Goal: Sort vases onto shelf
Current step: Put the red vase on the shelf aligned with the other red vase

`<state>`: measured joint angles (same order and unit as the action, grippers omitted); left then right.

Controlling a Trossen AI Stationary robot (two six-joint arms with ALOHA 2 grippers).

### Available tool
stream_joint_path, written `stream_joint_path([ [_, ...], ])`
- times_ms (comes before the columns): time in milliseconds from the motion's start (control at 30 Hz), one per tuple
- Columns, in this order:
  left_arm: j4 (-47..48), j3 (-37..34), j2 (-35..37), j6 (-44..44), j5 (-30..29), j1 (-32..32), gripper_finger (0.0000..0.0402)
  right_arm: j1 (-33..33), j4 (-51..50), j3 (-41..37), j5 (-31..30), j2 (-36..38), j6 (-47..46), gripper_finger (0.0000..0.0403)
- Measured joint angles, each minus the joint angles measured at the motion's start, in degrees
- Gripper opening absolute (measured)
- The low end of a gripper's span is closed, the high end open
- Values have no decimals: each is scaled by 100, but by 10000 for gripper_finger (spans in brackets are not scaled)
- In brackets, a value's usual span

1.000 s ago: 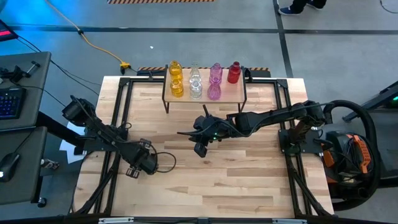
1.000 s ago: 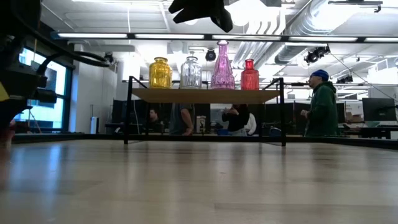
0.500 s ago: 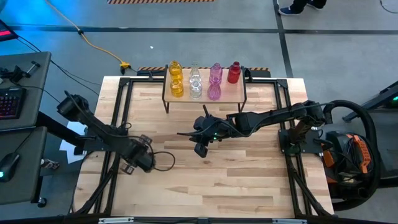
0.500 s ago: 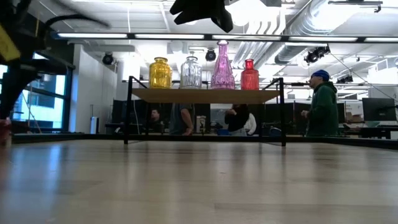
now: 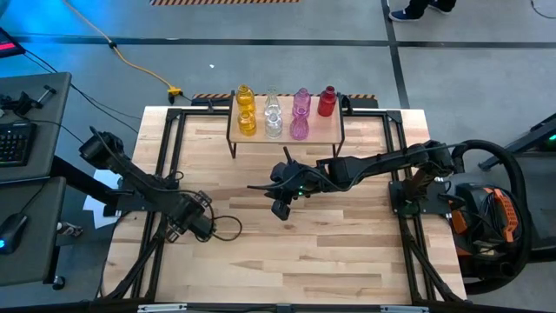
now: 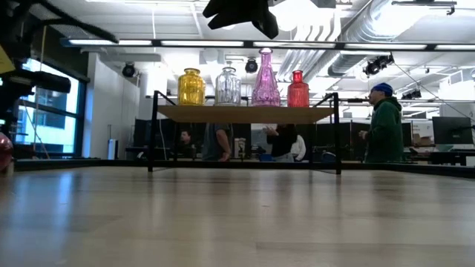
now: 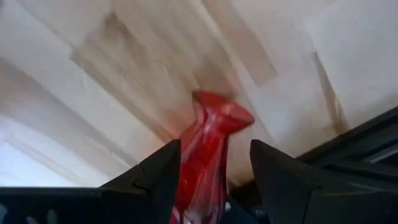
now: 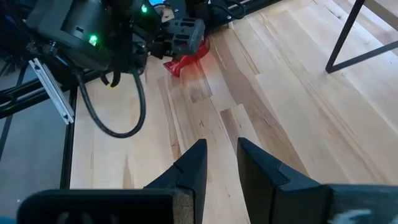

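Observation:
The shelf [image 5: 326, 130] stands at the table's far side on thin black legs. It carries one yellow vase [image 5: 247, 113], one clear vase [image 5: 273, 117], one pink vase [image 5: 300, 117] and one red vase [image 5: 327, 102], all upright. A second red vase [image 8: 186, 59] is in my left gripper [image 5: 180, 228], low over the table's left part. My right gripper [image 5: 280, 209] hangs over the table's middle, in front of the shelf. Its fingers are a narrow gap apart on nothing [image 8: 222, 146]. My left gripper [image 7: 214, 149] pinches the red vase between its two fingers, on the neck and upper body [image 7: 202, 171]. The flared mouth [image 7: 221, 115] points away beyond the fingertips, toward the tabletop. The fingers lie along the vase, slanting down. Whether the vase touches the table, I cannot tell.
A black cable loop [image 5: 228, 228] sticks out in the air from the left gripper. Black frame rails [image 5: 169, 156] run along the table's left and right sides. The near half of the table is bare wood. People [image 6: 384, 122] stand in the room beyond the shelf.
My left gripper, shut on the red vase, has drawn a little toward the table's left edge, and its arm has swung with it. The right arm and the vases on the shelf have kept still.

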<state>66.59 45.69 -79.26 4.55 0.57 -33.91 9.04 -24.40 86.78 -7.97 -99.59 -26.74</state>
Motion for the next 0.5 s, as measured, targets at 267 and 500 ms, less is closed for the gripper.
stream_joint_path([
  [267, -26, 4, -285, 533, 42, -2, 186, 0, -2, 0, 2, 0, -22, 71],
  [500, -88, 0, -709, 681, 73, -28, 186, 2, -18, 0, 2, 0, -22, 71],
])
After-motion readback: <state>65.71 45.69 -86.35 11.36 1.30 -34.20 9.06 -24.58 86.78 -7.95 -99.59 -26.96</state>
